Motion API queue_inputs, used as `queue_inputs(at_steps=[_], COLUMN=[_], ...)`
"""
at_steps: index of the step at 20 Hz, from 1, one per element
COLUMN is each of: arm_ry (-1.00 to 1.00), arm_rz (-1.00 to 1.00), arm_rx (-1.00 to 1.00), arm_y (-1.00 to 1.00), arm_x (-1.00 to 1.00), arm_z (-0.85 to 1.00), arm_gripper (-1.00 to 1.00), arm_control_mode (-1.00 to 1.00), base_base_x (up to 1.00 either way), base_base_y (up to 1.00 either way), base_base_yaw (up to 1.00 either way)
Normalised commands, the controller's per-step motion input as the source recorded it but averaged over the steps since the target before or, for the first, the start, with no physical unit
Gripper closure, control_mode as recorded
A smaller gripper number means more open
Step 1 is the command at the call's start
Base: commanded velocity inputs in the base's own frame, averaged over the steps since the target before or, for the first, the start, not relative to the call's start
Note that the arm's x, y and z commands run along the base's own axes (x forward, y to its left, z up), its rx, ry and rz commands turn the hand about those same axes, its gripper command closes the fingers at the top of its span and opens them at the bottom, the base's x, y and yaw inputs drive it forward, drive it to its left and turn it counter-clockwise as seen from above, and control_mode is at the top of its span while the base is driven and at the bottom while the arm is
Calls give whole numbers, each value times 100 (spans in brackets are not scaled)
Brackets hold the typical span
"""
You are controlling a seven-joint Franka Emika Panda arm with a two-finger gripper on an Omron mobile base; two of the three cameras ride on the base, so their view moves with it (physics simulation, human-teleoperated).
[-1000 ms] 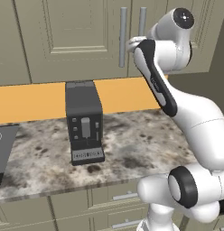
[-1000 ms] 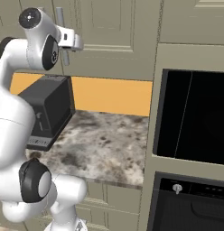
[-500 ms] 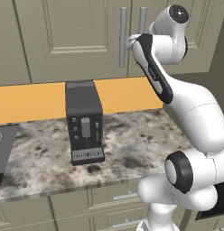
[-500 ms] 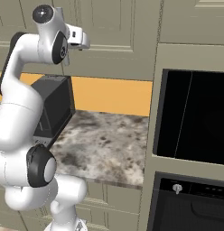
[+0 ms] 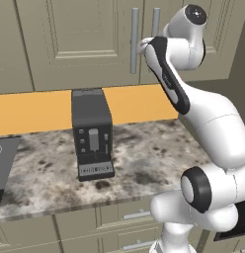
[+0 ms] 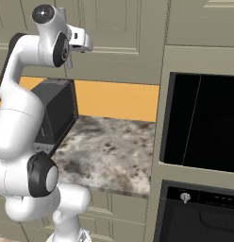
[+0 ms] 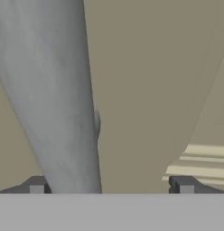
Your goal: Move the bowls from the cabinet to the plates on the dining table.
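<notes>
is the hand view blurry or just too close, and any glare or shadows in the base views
Hand view: too close. The silver bar handle looms as a soft grey column between the tool's fingertips, against the cabinet door. Left base view: even light, no glare, soft shading around the coffee machine. Right base view: the oven glass reads near black, with one faint line.

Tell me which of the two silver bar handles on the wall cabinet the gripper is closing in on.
The right-hand handle, the one beside the arm's wrist. The gripper has it looming close between open jaws, while the left handle stands clear.
</notes>
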Motion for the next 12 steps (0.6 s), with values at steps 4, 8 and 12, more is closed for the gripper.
queue_inputs(at_steps=[4,8,12], arm_ry=[0,0,0], arm_rz=[0,0,0], arm_rx=[0,0,0], arm_y=[23,2,0], arm_x=[0,19,7], arm_z=[0,-4,0], arm_gripper=[-100,-100,-100], arm_control_mode=[-100,-100,-100], base_base_x=[0,0,0], base_base_y=[0,0,0], base_base_yaw=[0,0,0])
